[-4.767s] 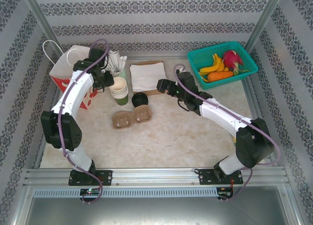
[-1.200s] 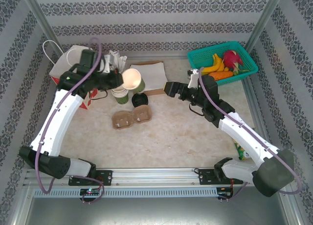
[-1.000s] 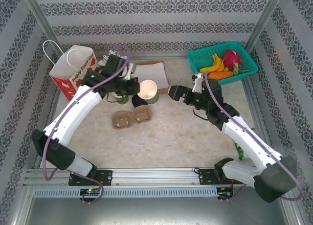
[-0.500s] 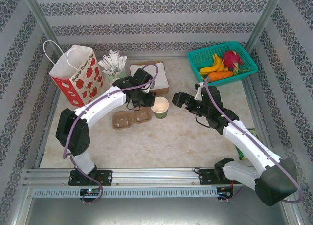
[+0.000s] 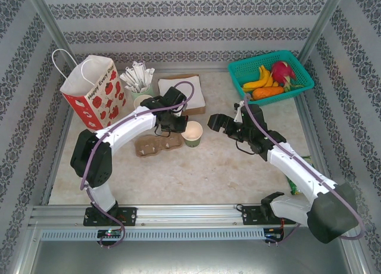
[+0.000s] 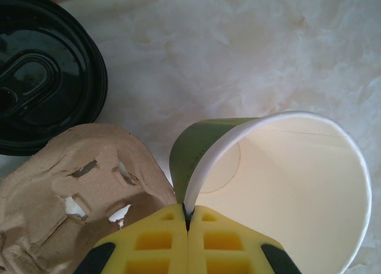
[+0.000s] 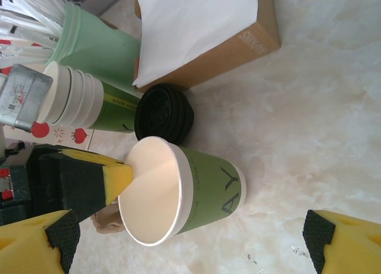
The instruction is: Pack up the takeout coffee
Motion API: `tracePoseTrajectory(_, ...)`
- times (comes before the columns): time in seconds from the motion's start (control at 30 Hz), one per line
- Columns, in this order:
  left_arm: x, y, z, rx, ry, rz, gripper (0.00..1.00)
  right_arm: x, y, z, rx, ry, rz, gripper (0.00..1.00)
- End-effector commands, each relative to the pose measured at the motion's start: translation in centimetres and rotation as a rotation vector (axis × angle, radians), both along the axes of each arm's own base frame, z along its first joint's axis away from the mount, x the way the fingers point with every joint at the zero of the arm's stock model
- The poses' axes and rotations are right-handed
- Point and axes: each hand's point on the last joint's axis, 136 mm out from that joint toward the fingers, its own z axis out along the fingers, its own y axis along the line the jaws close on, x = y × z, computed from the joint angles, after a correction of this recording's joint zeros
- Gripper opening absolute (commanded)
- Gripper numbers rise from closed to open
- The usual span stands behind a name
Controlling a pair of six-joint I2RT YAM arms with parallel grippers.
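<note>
On the pale worktop (image 5: 196, 178) the packing is sitting at an early step, by my reading. The red-flowered paper bag (image 5: 92, 95) is standing open at the far left, well apart from the action, and nothing is looking ready to go into it. The left arm (image 5: 122, 128) is reaching across to the middle, its jaws clamping the rim of the green paper cup (image 5: 193, 133). The right arm (image 5: 292, 164) is reaching in from the right, its jaws spread wide and holding nothing, pointing at the cup from near by without touching it. The brown cardboard carrier (image 5: 150, 144) is lying just left of the cup. The cup itself is sitting mouth up and leaning a little; whether its base is resting on the worktop I cannot tell. It is looking small and thin-walled, green outside with dark lettering, cream and empty inside (image 7: 152, 190), and it is wearing no lid. The stack of black lids (image 7: 164, 113) is lying just beyond it on the far side. The yellow pads (image 6: 149, 253) are pinching the paper wall between them. The next move is probably calling for the cup to be stood flat and for a lid to be pressed on evenly, gently enough that the rim is not crumpling.
</note>
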Motion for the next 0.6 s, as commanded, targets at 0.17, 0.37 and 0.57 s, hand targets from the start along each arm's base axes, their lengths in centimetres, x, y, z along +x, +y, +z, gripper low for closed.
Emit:
tracePoseTrajectory(0.17,-1.3,1.9,-0.9,0.112,0.034,-0.006,0.0,1.0,1.8,0.5,-0.027,-0.024,0.056,0.98)
tracePoseTrajectory(0.37,-2.6,3.8,-1.2,0.178,0.056,-0.01,0.0,1.6,2.7,0.6,-0.041,-0.023,0.075,0.98)
tracePoseTrajectory(0.57,-3.7,5.4,-0.9,0.212,0.059,0.006,0.0,1.9,3.0,-0.2,-0.064,0.0,0.078,0.98)
